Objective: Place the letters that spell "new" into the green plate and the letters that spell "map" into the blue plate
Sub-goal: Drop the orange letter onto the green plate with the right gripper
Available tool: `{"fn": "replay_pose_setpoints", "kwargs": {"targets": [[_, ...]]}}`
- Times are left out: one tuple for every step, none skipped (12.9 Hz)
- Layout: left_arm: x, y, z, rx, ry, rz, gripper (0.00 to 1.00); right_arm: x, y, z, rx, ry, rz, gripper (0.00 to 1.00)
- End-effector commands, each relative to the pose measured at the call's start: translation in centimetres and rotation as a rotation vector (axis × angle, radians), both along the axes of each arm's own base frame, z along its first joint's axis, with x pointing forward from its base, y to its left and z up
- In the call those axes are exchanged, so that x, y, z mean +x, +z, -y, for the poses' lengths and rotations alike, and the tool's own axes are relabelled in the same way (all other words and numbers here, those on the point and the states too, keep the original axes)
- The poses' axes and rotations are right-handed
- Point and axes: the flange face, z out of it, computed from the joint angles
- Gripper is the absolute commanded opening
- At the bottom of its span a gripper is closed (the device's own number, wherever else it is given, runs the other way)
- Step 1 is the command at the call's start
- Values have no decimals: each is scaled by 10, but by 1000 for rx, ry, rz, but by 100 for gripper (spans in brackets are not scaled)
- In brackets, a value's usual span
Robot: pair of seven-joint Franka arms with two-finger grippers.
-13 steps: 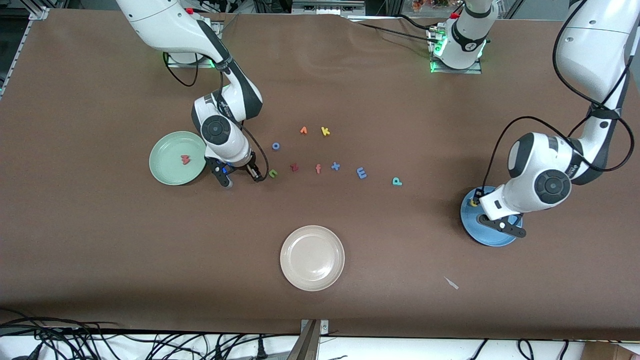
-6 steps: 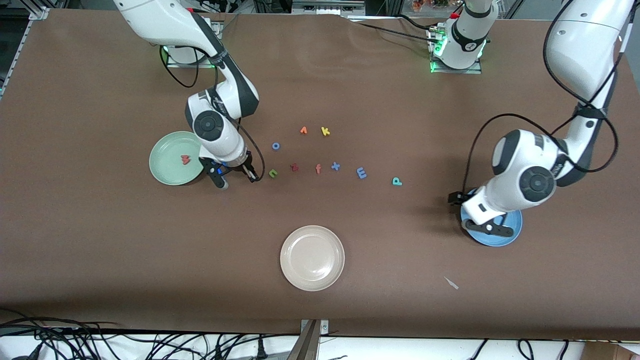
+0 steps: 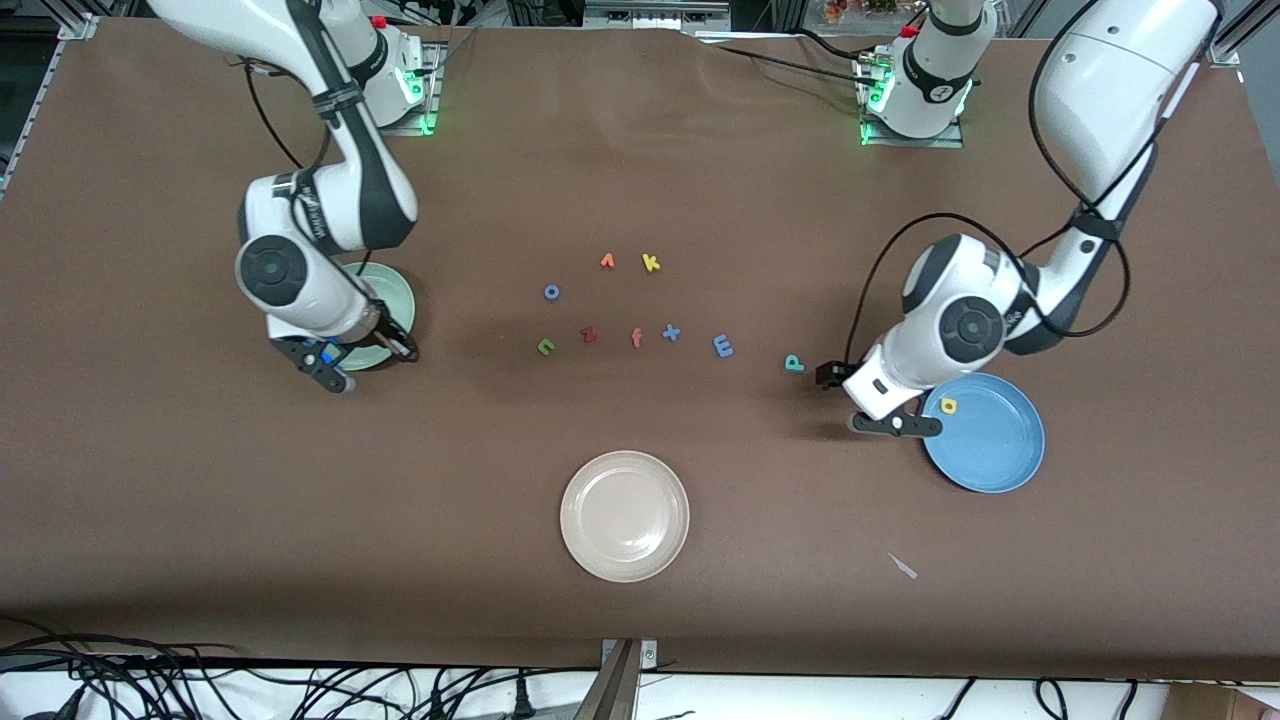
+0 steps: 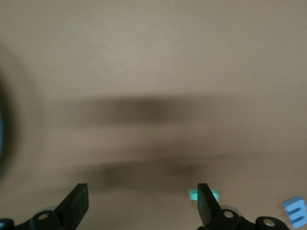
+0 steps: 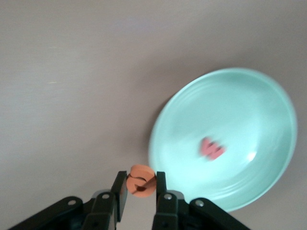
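Observation:
My right gripper [image 3: 410, 353] is shut on the orange e [image 5: 140, 179]. It hangs just outside the rim of the green plate [image 3: 397, 293], at the rim toward the table's middle. The salmon-red w [image 5: 212, 148] lies in that plate [image 5: 240, 105]. On the table lie the green n [image 3: 546, 346], the blue m [image 3: 723, 346] and the teal p [image 3: 794, 363]. The yellow a [image 3: 948, 405] lies in the blue plate [image 3: 990, 440]. My left gripper [image 3: 828, 376] is open and empty over the table between the p and the blue plate. In the left wrist view the p [image 4: 193, 195] shows beside one fingertip.
A beige-white plate [image 3: 625, 515] sits nearer the front camera at the table's middle. Other letters lie in the row with the n: dark red z [image 3: 589, 335], salmon f [image 3: 636, 338], blue x [image 3: 671, 332]. Farther back are a blue o [image 3: 551, 292], an orange letter [image 3: 607, 261] and yellow k [image 3: 651, 263].
My right gripper shut on the e beside the n and carried it to the green plate's rim. My left gripper opened, left the a in the blue plate and moved toward the p.

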Motion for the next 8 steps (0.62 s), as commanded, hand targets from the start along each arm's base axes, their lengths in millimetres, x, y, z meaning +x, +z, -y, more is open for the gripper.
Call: {"fn": "replay_pose_setpoints", "kwargs": {"targets": [[-23,-3,31,41,46,9,100,-19,-23,47,17,105,-59,4],[-30,-7,41,55,70,5,100,-26,-30,75,25,136,-71,4],[-34,-15,47,74,79,2,100,-30,-40,96,38,155,-77,4],[-36,-23,49,90,83,0,100,-32,-46,114,62,152,-70,17],[-39,-29,55,90,89,-8,100,-33,-48,118,83,133,-71,81],[-43,-34,61,91,77,-17,96,-32,-46,116,90,133,-72,100],[-43,-39,63,84,81,-19,89,-30,-41,109,100,148,-83,100],[-42,-41,63,74,86,-12,81,-23,-32,92,111,171,-87,100]]}}
